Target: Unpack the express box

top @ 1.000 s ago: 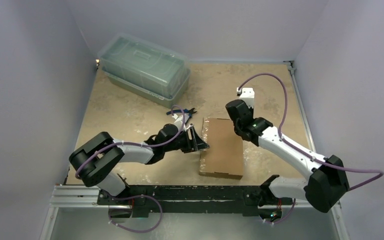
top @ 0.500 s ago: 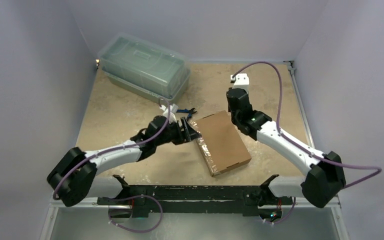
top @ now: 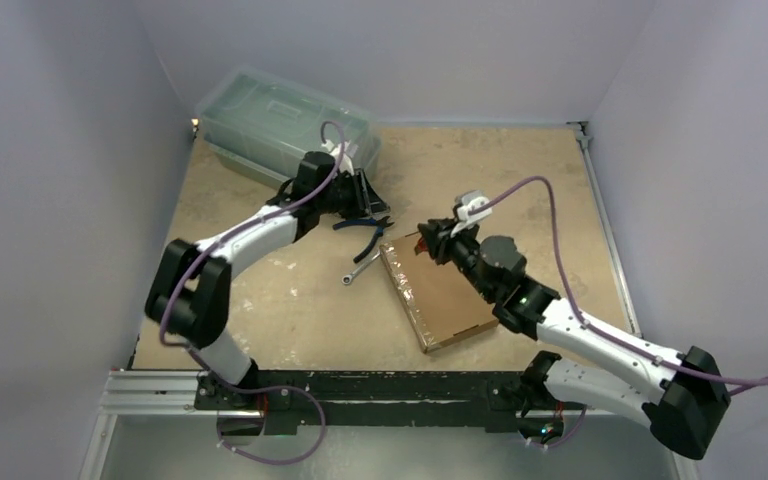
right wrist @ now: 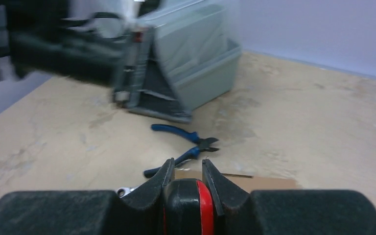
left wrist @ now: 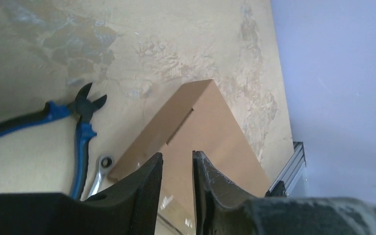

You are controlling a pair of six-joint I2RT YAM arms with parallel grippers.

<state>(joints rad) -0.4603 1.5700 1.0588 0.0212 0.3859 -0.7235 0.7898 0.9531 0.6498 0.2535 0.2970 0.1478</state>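
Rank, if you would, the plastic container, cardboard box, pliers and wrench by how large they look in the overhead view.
1. Plastic container, clearly the largest, even though it is partly hidden.
2. Cardboard box.
3. Pliers.
4. Wrench, the smallest, somewhat shorter than the pliers.

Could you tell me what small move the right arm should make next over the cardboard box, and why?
Probably move the right gripper a little left, bringing the black-and-red tool it grips towards the left gripper. The lid looks closed, tape shines along one edge, and the gripper hovers over the box's far end.
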